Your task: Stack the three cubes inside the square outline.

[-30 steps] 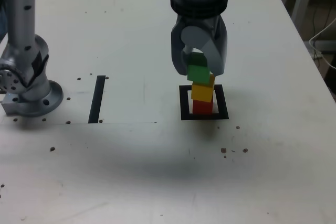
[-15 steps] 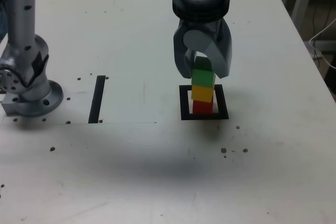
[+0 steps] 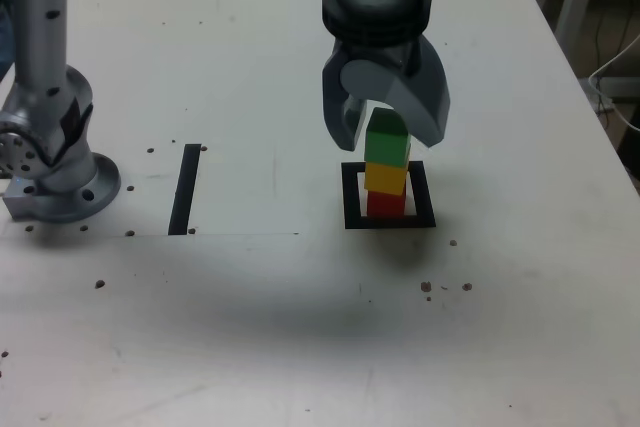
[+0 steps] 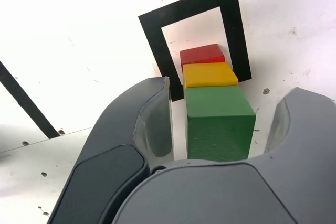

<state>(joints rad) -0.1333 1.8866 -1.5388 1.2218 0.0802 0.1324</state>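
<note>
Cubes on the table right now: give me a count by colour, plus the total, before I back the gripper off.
Green cube: 1, top of the stack
Yellow cube: 1, middle
Red cube: 1, bottom, inside the square outline
Total: 3 cubes, all in one stack. The gripper is open around the green one.

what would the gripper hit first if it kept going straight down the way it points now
Probably the green cube. The gripper is open and points down over the stack, its fingers apart on either side of that cube, so its palm would likely meet the cube's top before the fingertips reach the table.
</note>
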